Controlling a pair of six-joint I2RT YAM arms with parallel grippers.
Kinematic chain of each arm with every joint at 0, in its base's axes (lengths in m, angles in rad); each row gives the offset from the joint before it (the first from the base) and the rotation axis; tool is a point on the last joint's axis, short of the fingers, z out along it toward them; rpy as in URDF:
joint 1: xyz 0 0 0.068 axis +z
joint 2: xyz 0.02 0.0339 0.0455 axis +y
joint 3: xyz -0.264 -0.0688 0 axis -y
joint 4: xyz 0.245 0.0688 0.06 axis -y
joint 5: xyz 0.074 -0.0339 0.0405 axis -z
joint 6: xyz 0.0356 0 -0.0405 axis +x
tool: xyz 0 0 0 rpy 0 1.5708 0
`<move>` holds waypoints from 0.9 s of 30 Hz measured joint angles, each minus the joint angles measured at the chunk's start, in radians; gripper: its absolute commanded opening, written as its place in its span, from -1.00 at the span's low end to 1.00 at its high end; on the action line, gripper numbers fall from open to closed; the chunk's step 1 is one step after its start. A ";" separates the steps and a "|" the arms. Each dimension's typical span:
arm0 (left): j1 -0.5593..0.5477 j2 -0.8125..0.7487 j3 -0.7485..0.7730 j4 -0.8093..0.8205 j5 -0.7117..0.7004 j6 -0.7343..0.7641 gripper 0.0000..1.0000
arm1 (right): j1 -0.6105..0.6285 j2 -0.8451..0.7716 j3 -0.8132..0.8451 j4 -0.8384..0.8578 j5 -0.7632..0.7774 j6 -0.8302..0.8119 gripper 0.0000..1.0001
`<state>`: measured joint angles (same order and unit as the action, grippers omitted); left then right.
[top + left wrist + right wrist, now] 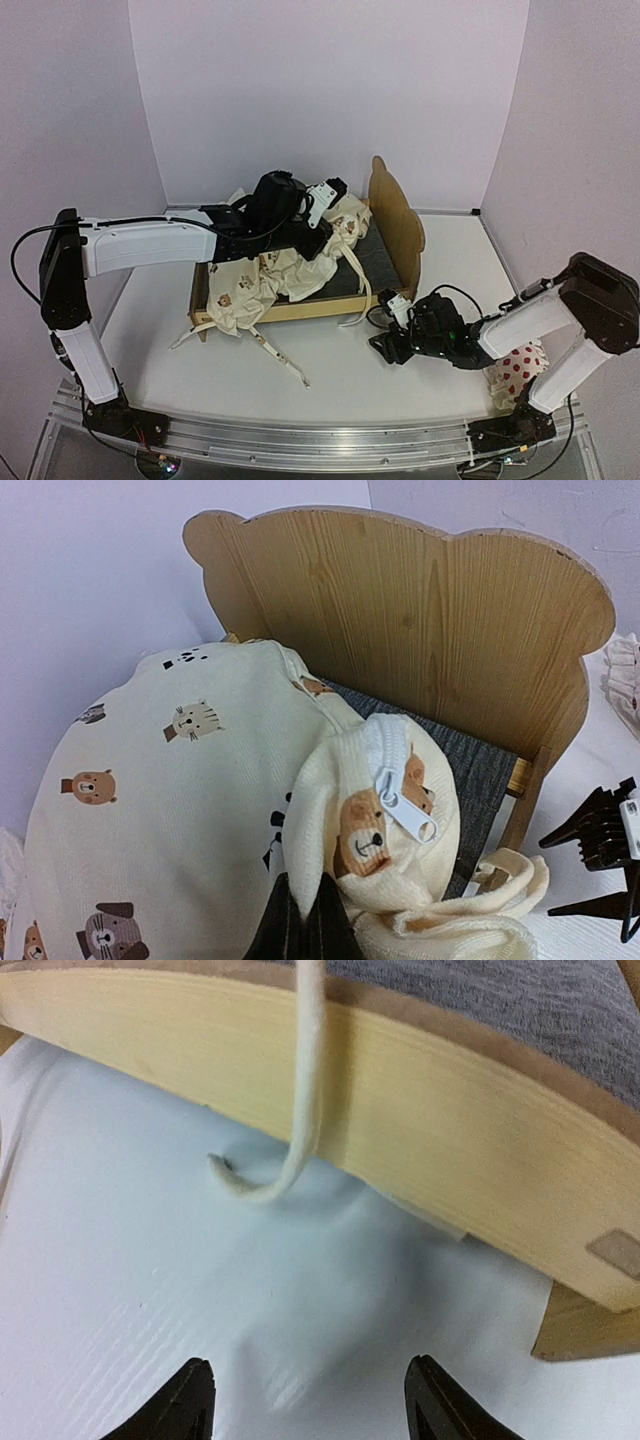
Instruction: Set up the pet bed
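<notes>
While partly in pet bed (396, 215), cushion (248, 287) gripped in left hand (312, 241); right hand (310, 1405) released.

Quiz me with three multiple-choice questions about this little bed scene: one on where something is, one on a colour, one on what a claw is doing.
1. Where is the red-dotted pillow? A against the back wall; B by the right arm's base; C under the left arm.
2. What colour is the pet bed's base? A red; B green; C dark grey.
3. The right gripper is: A open and empty; B shut on a tie; C shut on the pillow.
Answers: B, it lies at the table's right edge; C, grey shows beside the cushion; A, its fingers stand apart over bare table.
</notes>
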<state>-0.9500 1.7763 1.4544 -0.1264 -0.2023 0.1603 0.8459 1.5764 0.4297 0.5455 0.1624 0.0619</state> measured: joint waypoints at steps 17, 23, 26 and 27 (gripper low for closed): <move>0.000 0.014 0.027 -0.050 0.015 -0.005 -1.00 | 0.003 0.416 0.046 0.607 0.187 -0.083 0.29; 0.000 0.019 0.037 -0.063 0.017 -0.005 -1.00 | 0.015 0.476 0.093 0.639 0.234 -0.095 0.17; 0.000 0.026 0.047 -0.073 0.017 -0.005 -0.99 | 0.015 0.502 0.122 0.649 0.259 -0.107 0.00; 0.001 0.029 0.052 -0.076 0.017 -0.005 -1.00 | 0.015 0.512 0.133 0.653 0.271 -0.113 -0.04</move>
<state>-0.9494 1.8052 1.5059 -0.2027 -0.1852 0.1555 0.8612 2.0886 0.5629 1.1989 0.4334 -0.0510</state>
